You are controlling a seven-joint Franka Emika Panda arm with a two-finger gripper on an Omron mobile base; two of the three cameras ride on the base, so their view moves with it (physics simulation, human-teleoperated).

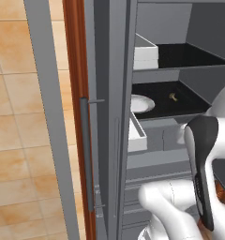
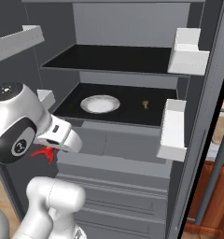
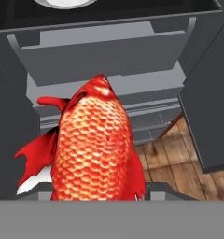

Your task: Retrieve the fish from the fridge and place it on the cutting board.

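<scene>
The fish, bright red-orange and scaly, sits head-up between the fingers of my gripper, which is shut on it. From the right base view, a red fin of the fish pokes out under the hand, in front of the open fridge and below its middle shelf. In the left base view the fish is hidden, and the fridge door bears a long grey handle. The cutting board is out of view.
A white plate and a small tan item sit on the dark middle shelf. White door bins jut out on the right. Grey drawers lie ahead of the hand, with wood floor below.
</scene>
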